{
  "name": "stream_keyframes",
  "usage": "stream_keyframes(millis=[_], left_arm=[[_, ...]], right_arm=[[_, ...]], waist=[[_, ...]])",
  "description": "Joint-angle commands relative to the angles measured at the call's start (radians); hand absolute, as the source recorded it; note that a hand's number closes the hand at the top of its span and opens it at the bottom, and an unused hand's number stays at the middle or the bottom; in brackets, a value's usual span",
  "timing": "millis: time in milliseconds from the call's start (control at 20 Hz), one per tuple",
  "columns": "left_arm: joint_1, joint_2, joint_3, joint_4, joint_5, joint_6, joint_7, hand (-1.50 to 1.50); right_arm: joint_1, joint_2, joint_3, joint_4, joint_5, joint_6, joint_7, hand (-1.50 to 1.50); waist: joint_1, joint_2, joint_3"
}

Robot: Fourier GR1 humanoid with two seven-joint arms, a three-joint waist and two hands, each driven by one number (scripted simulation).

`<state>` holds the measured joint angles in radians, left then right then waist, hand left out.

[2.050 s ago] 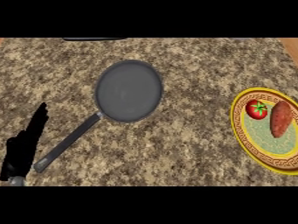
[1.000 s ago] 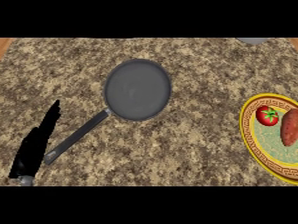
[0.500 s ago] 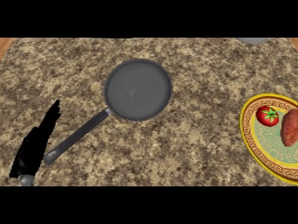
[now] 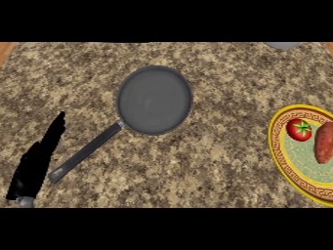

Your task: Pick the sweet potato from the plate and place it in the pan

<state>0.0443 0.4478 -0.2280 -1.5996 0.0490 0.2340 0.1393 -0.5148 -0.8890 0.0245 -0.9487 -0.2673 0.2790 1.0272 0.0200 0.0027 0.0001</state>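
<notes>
The sweet potato point(image 4: 327, 142) lies on the yellow-rimmed plate point(image 4: 293, 171) at the right edge of the speckled stone worktop point(image 4: 219, 73), just beside a tomato point(image 4: 299, 129) on its left. Its long axis runs nearly away from the viewer, the far end tilted slightly right.

The pan point(image 4: 155, 100) sits near the centre of the worktop, well apart from the plate, with nothing in it. Its handle point(image 4: 86, 154) points down and left, toward the left hand point(image 4: 39, 163).

The left hand shows at the lower left as a dark shape with its fingers straight and together, holding nothing. It lies on the far side of the pan from the plate. The right hand is only just in view at the right edge, beside the plate.

Judgement: the plate lies far to the robot's right, so the right arm is the nearer one for the pick. A grasp across the short width of the sweet potato, approaching from the lower right, would suit its orientation. The pick has not yet begun.
</notes>
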Motion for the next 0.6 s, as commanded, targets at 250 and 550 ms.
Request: stream_keyframes(millis=[250,550], left_arm=[[0.086,0.000,0.029,-0.038,-0.012,-0.028,-0.045,0.00],[-0.028,-0.067,0.021,0.056,-0.060,-0.009,-0.013,0.00]], right_arm=[[-0.069,0.052,0.051,0.101,0.027,0.117,0.102,-1.50],[-0.109,0.123,0.089,0.160,0.063,0.080,0.134,-1.50]], waist=[[-0.005,-0.003,0.000],[-0.014,-0.002,-0.001]])
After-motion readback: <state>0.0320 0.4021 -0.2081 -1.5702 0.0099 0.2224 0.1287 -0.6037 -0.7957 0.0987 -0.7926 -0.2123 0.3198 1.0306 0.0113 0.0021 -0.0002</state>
